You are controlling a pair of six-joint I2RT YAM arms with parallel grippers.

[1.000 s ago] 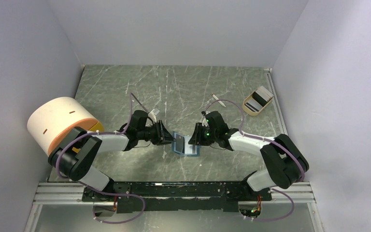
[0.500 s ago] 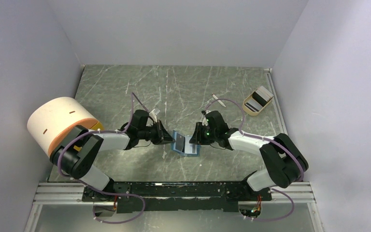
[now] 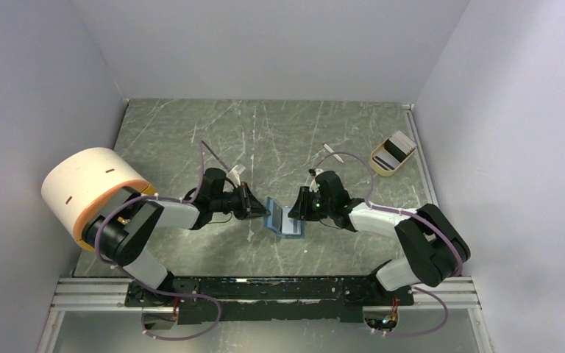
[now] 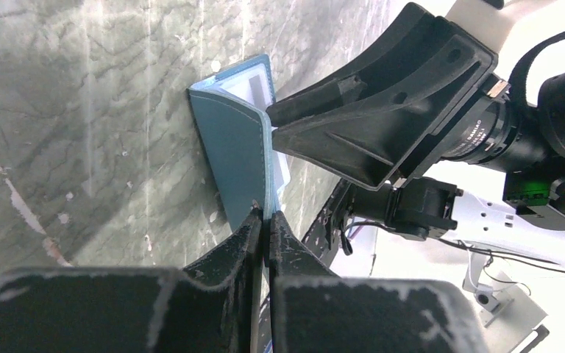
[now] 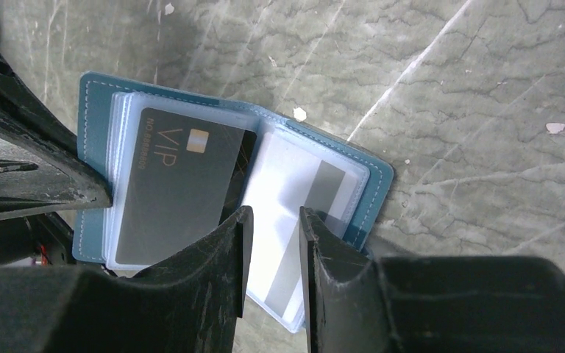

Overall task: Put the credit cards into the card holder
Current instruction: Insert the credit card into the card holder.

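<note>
In R wrist and top views, VIP card (image 5: 176,184) shows; L claw (image 4: 264,216) pinches card holder (image 4: 237,162), R claw (image 5: 274,219) agape.

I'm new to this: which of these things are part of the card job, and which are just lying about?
Part of the job: card holder, dark VIP card, pale card, left claw pinching its cover, right claw over the cards.
Just lying about: white stick, cream drum, tan tray (seemingly holding more cards).

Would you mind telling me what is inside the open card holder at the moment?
In the card holder, clear sleeves hold a dark VIP card and a pale striped card; the right claw hides their lower edges.
</note>
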